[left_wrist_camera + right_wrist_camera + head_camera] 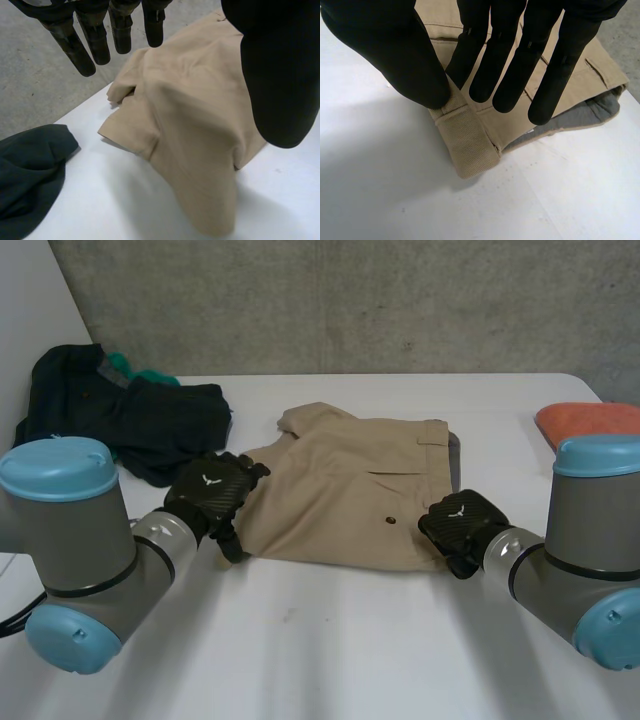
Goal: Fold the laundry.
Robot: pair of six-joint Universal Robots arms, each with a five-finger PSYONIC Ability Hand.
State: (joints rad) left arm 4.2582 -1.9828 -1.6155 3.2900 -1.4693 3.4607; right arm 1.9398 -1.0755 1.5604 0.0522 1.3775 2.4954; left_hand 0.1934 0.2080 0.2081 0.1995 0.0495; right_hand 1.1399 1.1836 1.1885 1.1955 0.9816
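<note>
Tan shorts (350, 490) on desk (350, 640). Left hand (210, 490) over their left edge, fingers (122, 35) apart. Right hand (458, 523): fingers (495, 75) and thumb pinch near corner.

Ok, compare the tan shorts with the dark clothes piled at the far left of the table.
Colour: the tan shorts are light beige, while the dark clothes are nearly black.
Pose: the tan shorts lie mostly flat and spread out; the dark clothes are bunched in a crumpled heap.
Place: the tan shorts sit mid-table; the dark clothes lie at its far left corner.
Both are cloth resting on the white table.
</note>
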